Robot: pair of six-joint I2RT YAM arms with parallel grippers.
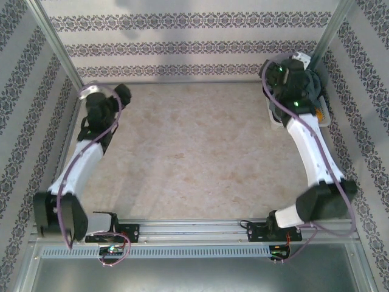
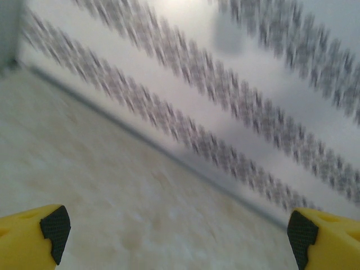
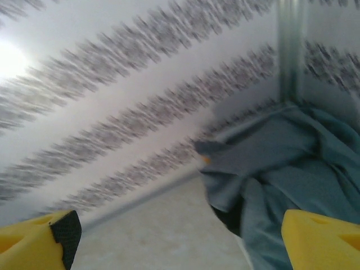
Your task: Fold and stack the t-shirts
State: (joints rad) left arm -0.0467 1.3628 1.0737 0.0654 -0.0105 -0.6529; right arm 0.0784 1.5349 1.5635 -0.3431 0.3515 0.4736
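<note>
No legible writing anywhere (views blurred).

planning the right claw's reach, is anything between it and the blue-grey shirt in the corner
Nothing visible. The crumpled slate blue-grey cloth t-shirt lies just ahead of the open right claw.

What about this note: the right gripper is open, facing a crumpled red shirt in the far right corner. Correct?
Not quite: the shirt is blue-grey, not red, as the right wrist view shows. Otherwise yes: the right gripper is open, facing it in the far right corner.
</note>
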